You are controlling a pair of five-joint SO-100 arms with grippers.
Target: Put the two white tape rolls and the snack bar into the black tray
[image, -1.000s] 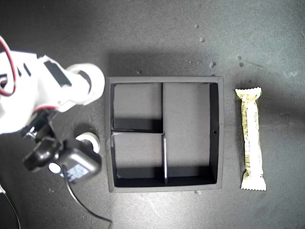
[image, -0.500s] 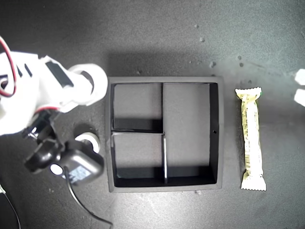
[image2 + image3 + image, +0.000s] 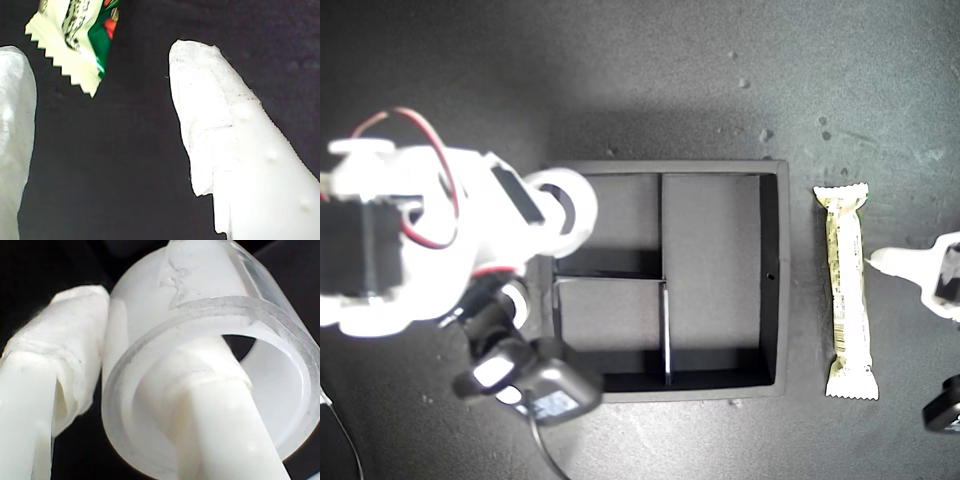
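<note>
My second gripper (image 3: pixel 558 212) is shut on a white tape roll (image 3: pixel 570 208), one finger through its hole and one outside its wall (image 3: pixel 210 305). The roll hangs over the upper-left corner of the black tray (image 3: pixel 775 280) in the exterior view. The other tape roll (image 3: pixel 517 298) lies beside the tray's left wall, mostly hidden under that arm. The snack bar (image 3: pixel 848 290) lies lengthwise on the mat, right of the tray. My first gripper (image 3: pixel 920 270) is open at the exterior view's right edge, one fingertip (image 3: pixel 880 262) close to the bar. The bar's crimped end (image 3: pixel 70 35) shows just beyond the spread fingers (image 3: pixel 225 150).
The second arm's white body and red wires (image 3: pixel 410 240) cover the mat left of the tray in the exterior view. Its black camera and cable (image 3: pixel 535 385) overlap the tray's lower-left corner. Dark mat lies all around.
The second arm has carried the tape roll rightward from beside the tray to over its left wall. The first gripper has come in from the exterior view's right edge toward the snack bar.
</note>
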